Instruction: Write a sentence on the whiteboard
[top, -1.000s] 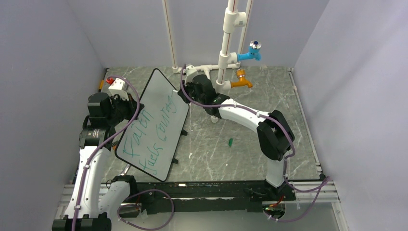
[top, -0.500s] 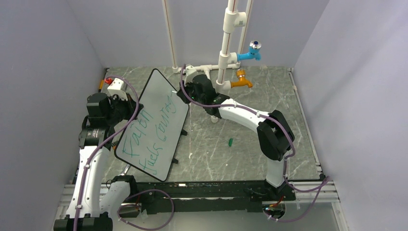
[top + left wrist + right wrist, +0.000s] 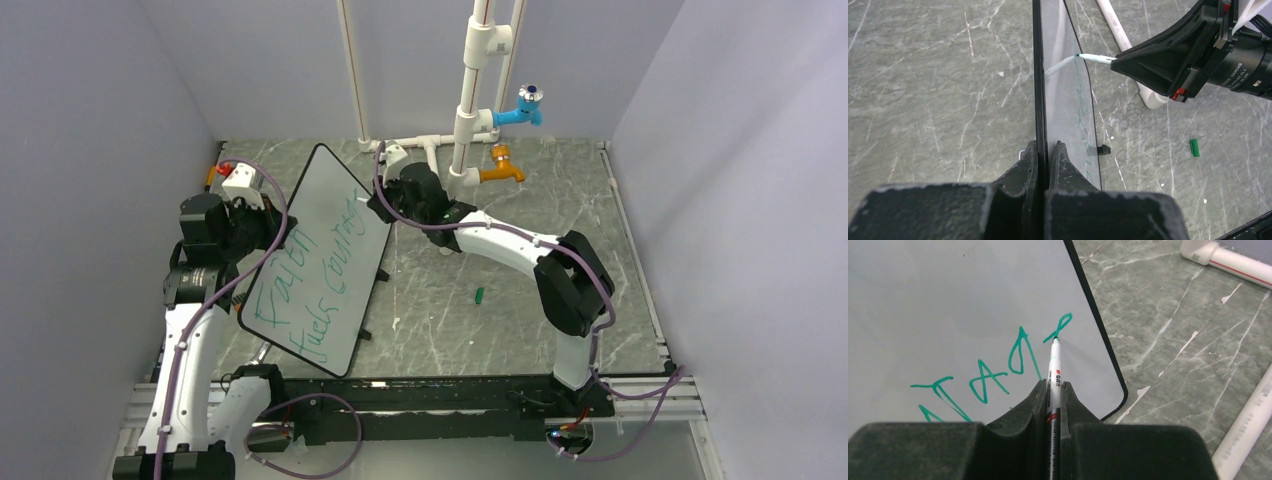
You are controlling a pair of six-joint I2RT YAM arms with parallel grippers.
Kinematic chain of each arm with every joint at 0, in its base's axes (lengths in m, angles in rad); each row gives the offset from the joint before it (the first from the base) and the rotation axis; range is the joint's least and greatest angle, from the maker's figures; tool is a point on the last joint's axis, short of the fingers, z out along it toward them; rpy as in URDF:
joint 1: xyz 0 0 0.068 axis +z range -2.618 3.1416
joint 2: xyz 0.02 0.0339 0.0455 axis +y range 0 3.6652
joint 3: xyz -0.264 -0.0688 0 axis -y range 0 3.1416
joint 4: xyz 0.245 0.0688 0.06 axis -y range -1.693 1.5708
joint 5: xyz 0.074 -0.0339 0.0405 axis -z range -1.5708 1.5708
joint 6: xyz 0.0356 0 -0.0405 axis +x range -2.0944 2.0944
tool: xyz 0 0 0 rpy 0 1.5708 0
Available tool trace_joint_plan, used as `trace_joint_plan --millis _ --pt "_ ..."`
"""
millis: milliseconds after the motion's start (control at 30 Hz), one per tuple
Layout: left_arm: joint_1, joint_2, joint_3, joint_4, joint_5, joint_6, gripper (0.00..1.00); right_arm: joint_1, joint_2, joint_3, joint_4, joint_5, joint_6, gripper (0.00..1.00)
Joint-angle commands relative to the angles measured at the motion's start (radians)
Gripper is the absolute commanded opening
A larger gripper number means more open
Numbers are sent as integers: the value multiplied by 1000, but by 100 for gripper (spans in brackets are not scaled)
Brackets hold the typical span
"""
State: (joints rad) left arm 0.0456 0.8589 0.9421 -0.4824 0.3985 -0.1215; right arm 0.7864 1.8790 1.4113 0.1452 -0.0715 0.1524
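The whiteboard (image 3: 330,190) stands tilted on its edge at the left, held up by my left gripper (image 3: 262,222), which is shut on its black rim (image 3: 1038,75). The sentence (image 3: 310,275) in green marker runs in two lines, about "Faith fuels courage". My right gripper (image 3: 385,200) is shut on a white marker (image 3: 1054,375). The marker's tip touches the board at the last green letter (image 3: 1062,325), near the board's far right corner. In the left wrist view the marker (image 3: 1093,58) meets the board face from the right.
A small green marker cap (image 3: 479,295) lies on the marble table right of the board. White pipes (image 3: 470,90) with a blue tap (image 3: 523,108) and an orange tap (image 3: 502,168) rise behind the right arm. Grey walls close in on three sides.
My right gripper has shifted slightly toward the front along the board's far end with the marker. The board and left arm hold still.
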Motion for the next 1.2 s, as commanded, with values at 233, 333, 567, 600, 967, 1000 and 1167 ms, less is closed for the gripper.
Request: trace_joint_plan --millis 233,333,567,600,967,1000,1167 --pt "-11 7 -58 -126 -13 138 0 28 -9 -14 15 -17 18 0" --pt "-12 8 -60 -125 -15 138 0 27 16 22 -1 -3 5 0" --pt "-11 9 -58 -124 -15 139 0 26 73 125 -48 35 -29 0" --pt "-12 9 -59 -124 -15 140 0 25 80 138 -55 37 -31 0" --pt "-8 7 -57 -125 -18 139 0 26 52 157 -101 69 -47 0" --pt "-7 7 -57 -124 -18 139 0 25 36 145 -103 93 -47 0" --pt "-8 6 -56 -125 -17 140 0 27 -65 78 -108 136 -40 0"
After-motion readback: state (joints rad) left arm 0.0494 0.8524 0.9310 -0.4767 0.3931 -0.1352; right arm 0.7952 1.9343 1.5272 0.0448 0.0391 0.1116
